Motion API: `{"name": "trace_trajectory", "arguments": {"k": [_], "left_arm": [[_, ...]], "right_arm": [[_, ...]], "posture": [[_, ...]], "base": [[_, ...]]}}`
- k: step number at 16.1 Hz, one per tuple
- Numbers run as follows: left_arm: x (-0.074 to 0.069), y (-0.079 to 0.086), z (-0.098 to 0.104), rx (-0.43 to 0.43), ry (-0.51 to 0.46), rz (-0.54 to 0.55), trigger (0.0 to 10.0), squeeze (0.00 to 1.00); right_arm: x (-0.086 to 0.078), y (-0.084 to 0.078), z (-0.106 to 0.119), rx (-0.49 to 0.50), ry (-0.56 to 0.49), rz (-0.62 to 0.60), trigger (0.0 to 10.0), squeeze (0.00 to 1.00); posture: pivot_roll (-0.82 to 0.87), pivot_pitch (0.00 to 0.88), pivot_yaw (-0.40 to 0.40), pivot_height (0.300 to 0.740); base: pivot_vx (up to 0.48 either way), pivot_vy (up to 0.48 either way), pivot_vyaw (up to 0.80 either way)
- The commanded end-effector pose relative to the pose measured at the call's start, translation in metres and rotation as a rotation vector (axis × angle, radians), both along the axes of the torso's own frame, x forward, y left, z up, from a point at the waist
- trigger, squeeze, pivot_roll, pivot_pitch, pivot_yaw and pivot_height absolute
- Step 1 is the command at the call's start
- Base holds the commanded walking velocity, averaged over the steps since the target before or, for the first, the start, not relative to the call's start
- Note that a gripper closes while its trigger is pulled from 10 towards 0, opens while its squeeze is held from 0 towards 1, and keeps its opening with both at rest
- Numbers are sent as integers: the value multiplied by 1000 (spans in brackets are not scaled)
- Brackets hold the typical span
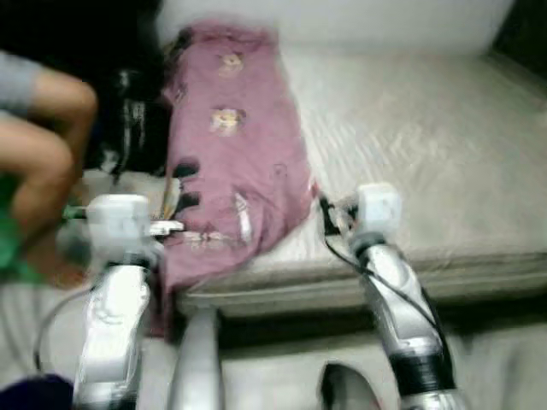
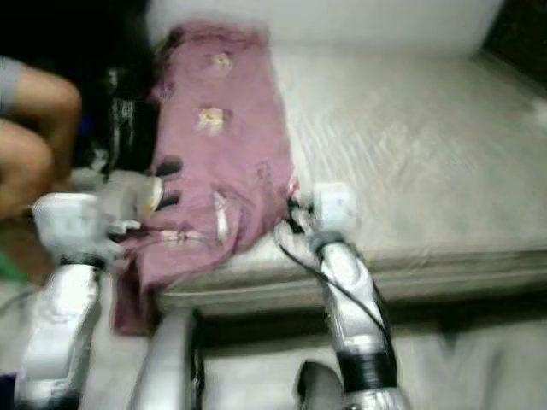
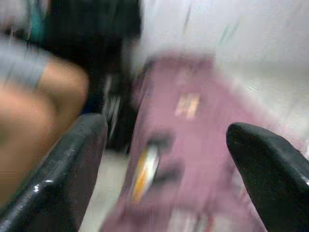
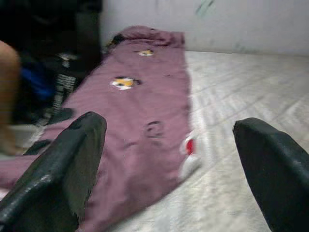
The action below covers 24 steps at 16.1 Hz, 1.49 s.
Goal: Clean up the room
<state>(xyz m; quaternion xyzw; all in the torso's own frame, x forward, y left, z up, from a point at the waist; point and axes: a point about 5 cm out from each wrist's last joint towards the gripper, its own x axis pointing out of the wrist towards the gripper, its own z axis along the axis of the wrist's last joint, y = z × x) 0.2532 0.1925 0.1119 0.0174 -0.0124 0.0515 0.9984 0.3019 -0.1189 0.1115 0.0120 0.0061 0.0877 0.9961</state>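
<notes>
A mauve blanket (image 1: 231,154) with small cartoon prints lies lengthwise along the left side of a pale mattress (image 1: 427,154), and its near end hangs over the front corner. My left gripper (image 1: 184,186) is at the blanket's lower left edge; in the left wrist view its fingers (image 3: 63,179) stand wide apart with nothing between them. My right gripper (image 4: 169,140) is open just in front of the blanket's right edge, where a small red and white patch (image 4: 188,154) shows. The pictures are blurred.
A person (image 1: 43,145) crouches at the left, close to my left arm. Dark bags or clothes (image 1: 128,111) lie between the person and the bed. A white wall (image 1: 342,21) stands behind the mattress. Pale floor (image 1: 282,367) runs along the bed's front edge.
</notes>
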Motion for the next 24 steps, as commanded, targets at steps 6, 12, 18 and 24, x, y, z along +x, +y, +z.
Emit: {"name": "trace_trajectory", "arguments": {"k": [6,12,18,24], "left_arm": [[4,-4,4,-14,-8,-9,10000,0],[6,-5,4,-18,-6,-7,10000,0],[7,0,4,-48,-1,36,10000,0],[8,-1,4,-49,0,33,10000,0]], "right_arm": [[0,1,-1,-5,13,24,10000,0],[0,2,-1,-2,11,36,10000,0],[0,2,-1,5,11,38,10000,0],[0,6,1,-15,-10,64,10000,0]], "posture": [[63,17,-23,598],[64,16,-24,518],[63,18,-25,498],[63,18,-27,498]], "base": [[0,0,0],[0,0,0],[0,0,0],[0,0,328]]}}
